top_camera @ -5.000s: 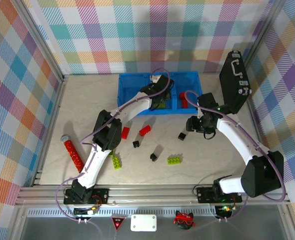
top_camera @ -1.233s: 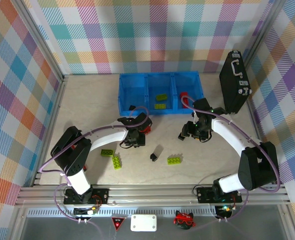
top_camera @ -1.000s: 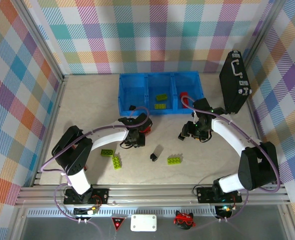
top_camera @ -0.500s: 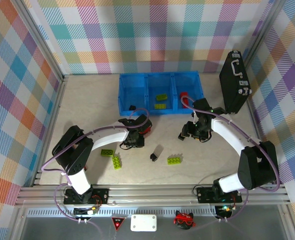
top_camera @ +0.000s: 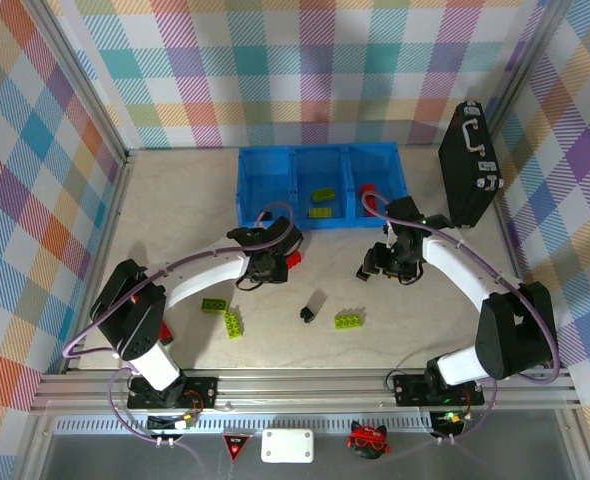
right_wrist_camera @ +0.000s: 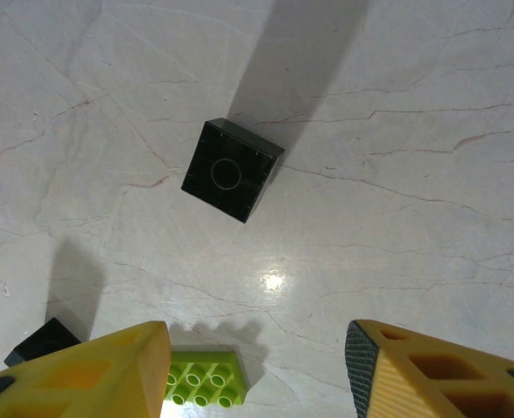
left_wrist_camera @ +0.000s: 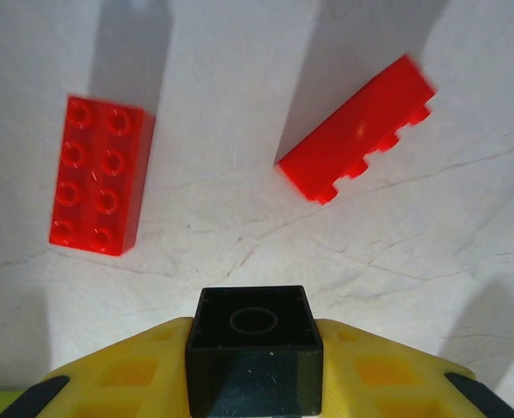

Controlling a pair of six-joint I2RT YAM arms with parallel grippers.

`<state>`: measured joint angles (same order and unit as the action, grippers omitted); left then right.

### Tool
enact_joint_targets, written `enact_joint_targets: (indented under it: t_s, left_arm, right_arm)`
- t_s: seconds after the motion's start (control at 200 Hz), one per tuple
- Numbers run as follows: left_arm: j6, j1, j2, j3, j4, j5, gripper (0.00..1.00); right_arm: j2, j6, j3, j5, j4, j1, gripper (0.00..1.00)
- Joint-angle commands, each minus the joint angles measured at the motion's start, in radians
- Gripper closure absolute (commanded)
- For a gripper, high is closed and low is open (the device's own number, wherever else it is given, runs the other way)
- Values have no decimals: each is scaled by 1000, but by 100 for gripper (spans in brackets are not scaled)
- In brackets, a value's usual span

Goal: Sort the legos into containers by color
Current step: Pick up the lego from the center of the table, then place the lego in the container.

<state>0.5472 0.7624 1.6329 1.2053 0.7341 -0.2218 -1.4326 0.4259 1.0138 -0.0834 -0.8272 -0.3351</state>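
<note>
**Top view.** The blue containers [top_camera: 275,152] stand at 12 o'clock on the bench [top_camera: 175,220]. The middle bin holds two lime legos [top_camera: 323,196], and the right bin holds a red lego [top_camera: 366,189]. The left jaws hang near the bench centre, just at 9 o'clock of a loose red brick [top_camera: 295,260]; their gap cannot be made out from here. The right jaws hover at 3 o'clock of centre, beside a small black brick [top_camera: 363,272]. Toward 6 o'clock lie a second black brick [top_camera: 306,313] and a lime brick [top_camera: 350,320]. A lime pair [top_camera: 213,305] lies at 7 o'clock. A black case [top_camera: 470,165] stands at 2 o'clock.

**Left wrist.** The left jaws are narrowed onto a black square lego [left_wrist_camera: 253,348], pinched between yellow fingers [left_wrist_camera: 122,383] at 6 o'clock. On the bench beyond, a red two-by-four [left_wrist_camera: 100,174] lies studs-up at 10 o'clock. A red brick on its side [left_wrist_camera: 357,129] lies at 1 o'clock, well apart from it.

**Right wrist.** The right jaws stand wide with nothing between the yellow pads [right_wrist_camera: 91,374]. A black single-stud lego [right_wrist_camera: 233,170] lies on the bench at 12 o'clock, clear of both. A lime studded piece [right_wrist_camera: 203,381] sits at 6 o'clock, just beside the left pad. A black corner [right_wrist_camera: 41,341] shows at 8 o'clock.
</note>
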Motion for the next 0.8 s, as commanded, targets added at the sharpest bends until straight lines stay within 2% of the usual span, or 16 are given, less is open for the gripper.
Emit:
enact_joint_targets:
  t_s: [0.0, 0.335, 0.795]
  left_arm:
    - [-71, -39, -41, 62, 54, -31, 67]
    - [-201, -174, 53, 267, 55, -3, 67]
    - [-293, -303, 352, 555, -15, 31, 68]
  right_arm:
    - [3, -18, 17, 14, -13, -5, 43]
    - [32, -19, 14, 36, -36, -6, 43]
    - [78, -12, 16, 61, -78, -5, 43]
